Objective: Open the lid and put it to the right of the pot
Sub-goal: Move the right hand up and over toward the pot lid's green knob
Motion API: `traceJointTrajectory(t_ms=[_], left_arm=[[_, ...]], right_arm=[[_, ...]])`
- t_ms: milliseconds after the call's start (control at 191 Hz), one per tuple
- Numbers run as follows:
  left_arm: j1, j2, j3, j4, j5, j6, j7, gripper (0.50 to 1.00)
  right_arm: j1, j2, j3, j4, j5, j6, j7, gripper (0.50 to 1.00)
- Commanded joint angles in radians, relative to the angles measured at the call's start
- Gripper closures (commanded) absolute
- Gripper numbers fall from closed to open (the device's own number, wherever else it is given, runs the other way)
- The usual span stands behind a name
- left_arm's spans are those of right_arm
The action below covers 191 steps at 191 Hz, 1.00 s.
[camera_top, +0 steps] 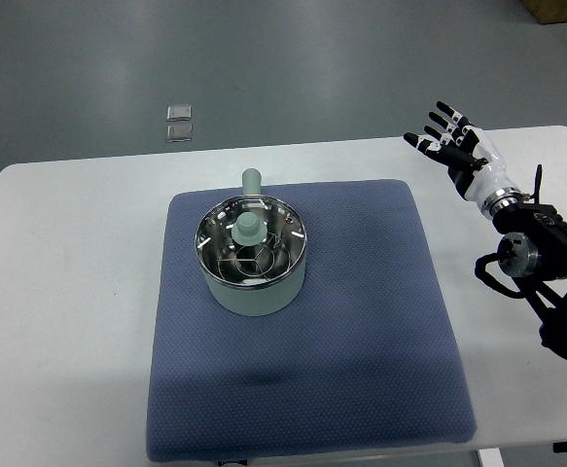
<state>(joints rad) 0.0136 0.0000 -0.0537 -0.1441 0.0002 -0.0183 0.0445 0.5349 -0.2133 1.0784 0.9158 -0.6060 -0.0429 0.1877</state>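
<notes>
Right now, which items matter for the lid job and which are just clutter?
Job:
- pale green pot
- its glass lid with green knob, on the pot
- right hand, open, away from the pot
- blue mat

Lying about:
- two small clear packets on the floor

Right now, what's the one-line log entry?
lid: on pot | right hand: open, raised far right, empty | left arm: unseen | mat: bare right of pot

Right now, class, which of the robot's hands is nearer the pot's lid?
Right. The right hand hovers open, up and to the right of the lid, past the mat's edge. The left hand is out of view.
</notes>
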Motion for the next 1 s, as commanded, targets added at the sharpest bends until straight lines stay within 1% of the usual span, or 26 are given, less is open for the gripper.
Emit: traceJointTrajectory(t_ms=[0, 21, 26, 52, 84, 89, 100, 152, 157, 210, 294, 299, 309, 367, 372, 440, 488, 577, 624, 629, 723, 812, 860, 865, 996], left_arm=[[0.000, 0.000, 0.000, 0.000, 0.000, 0.000, 0.000, 0.500], [0.000, 0.000, 0.000, 0.000, 0.000, 0.000, 0.000, 0.500], [0.000, 0.000, 0.000, 0.000, 0.000, 0.000, 0.000, 0.500], [0.000, 0.000, 0.000, 0.000, 0.000, 0.000, 0.000, 0.500], [0.000, 0.000, 0.000, 0.000, 0.000, 0.000, 0.000, 0.500], [0.000, 0.000, 0.000, 0.000, 0.000, 0.000, 0.002, 0.500], [0.000, 0.000, 0.000, 0.000, 0.000, 0.000, 0.000, 0.500], [0.000, 0.000, 0.000, 0.000, 0.000, 0.000, 0.000, 0.500], [0.000, 0.000, 0.000, 0.000, 0.000, 0.000, 0.000, 0.500], [0.000, 0.000, 0.000, 0.000, 0.000, 0.000, 0.000, 0.500], [0.000, 0.000, 0.000, 0.000, 0.000, 0.000, 0.000, 0.500], [0.000, 0.000, 0.000, 0.000, 0.000, 0.000, 0.000, 0.500], [0.000, 0.000, 0.000, 0.000, 0.000, 0.000, 0.000, 0.500], [0.000, 0.000, 0.000, 0.000, 0.000, 0.000, 0.000, 0.500], [0.000, 0.000, 0.000, 0.000, 0.000, 0.000, 0.000, 0.500], [0.000, 0.000, 0.000, 0.000, 0.000, 0.000, 0.000, 0.500], [0.000, 0.000, 0.000, 0.000, 0.000, 0.000, 0.000, 0.500], [0.000, 0.000, 0.000, 0.000, 0.000, 0.000, 0.000, 0.500], [0.000, 0.000, 0.000, 0.000, 0.000, 0.000, 0.000, 0.500], [0.000, 0.000, 0.000, 0.000, 0.000, 0.000, 0.000, 0.500], [0.000, 0.000, 0.000, 0.000, 0.000, 0.000, 0.000, 0.500], [0.000, 0.000, 0.000, 0.000, 0.000, 0.000, 0.000, 0.500], [0.000, 0.000, 0.000, 0.000, 0.000, 0.000, 0.000, 0.500], [0.000, 0.000, 0.000, 0.000, 0.000, 0.000, 0.002, 0.500], [0.000, 0.000, 0.000, 0.000, 0.000, 0.000, 0.000, 0.500]], right_arm=[[0.000, -0.011, 0.000, -0.002, 0.000, 0.024, 0.001, 0.568], [0.000, -0.011, 0.000, -0.002, 0.000, 0.024, 0.001, 0.568], [-0.001, -0.014, 0.000, 0.000, 0.000, 0.047, 0.002, 0.568], [-0.001, -0.015, 0.000, 0.002, -0.001, 0.060, 0.006, 0.568], [-0.001, -0.017, 0.000, 0.000, -0.003, 0.074, 0.022, 0.568], [-0.001, -0.017, 0.000, 0.000, -0.003, 0.078, 0.033, 0.568], [-0.001, -0.017, 0.000, 0.000, -0.003, 0.081, 0.044, 0.568], [-0.001, -0.017, 0.000, 0.000, -0.003, 0.081, 0.044, 0.568], [-0.001, -0.021, -0.003, -0.002, -0.005, 0.093, 0.100, 0.568], [0.000, -0.024, -0.008, 0.000, -0.006, 0.098, 0.131, 0.568], [0.002, -0.026, -0.011, 0.002, -0.011, 0.101, 0.131, 0.568], [0.005, -0.038, -0.020, 0.002, -0.015, 0.116, 0.131, 0.568], [0.007, -0.040, -0.020, 0.003, -0.015, 0.121, 0.131, 0.568], [0.007, -0.043, -0.022, 0.003, -0.017, 0.124, 0.131, 0.570], [0.014, -0.057, -0.025, 0.005, -0.018, 0.148, 0.131, 0.570], [0.053, -0.084, -0.051, 0.006, -0.026, 0.190, 0.133, 0.570], [0.079, -0.119, -0.112, 0.008, -0.031, 0.219, 0.136, 0.572], [0.145, -0.198, -0.201, 0.025, -0.031, 0.235, 0.147, 0.574], [0.145, -0.198, -0.201, 0.025, -0.031, 0.235, 0.147, 0.574], [0.189, -0.240, -0.266, 0.037, -0.031, 0.236, 0.157, 0.576], [0.270, -0.282, -0.382, 0.067, -0.031, 0.238, 0.168, 0.579], [0.364, -0.330, -0.497, 0.120, -0.031, 0.236, 0.170, 0.583], [0.364, -0.330, -0.497, 0.120, -0.031, 0.236, 0.170, 0.583], [0.420, -0.348, -0.567, 0.147, -0.032, 0.236, 0.170, 0.585], [0.559, -0.354, -0.733, 0.184, -0.057, 0.238, 0.170, 0.587]])
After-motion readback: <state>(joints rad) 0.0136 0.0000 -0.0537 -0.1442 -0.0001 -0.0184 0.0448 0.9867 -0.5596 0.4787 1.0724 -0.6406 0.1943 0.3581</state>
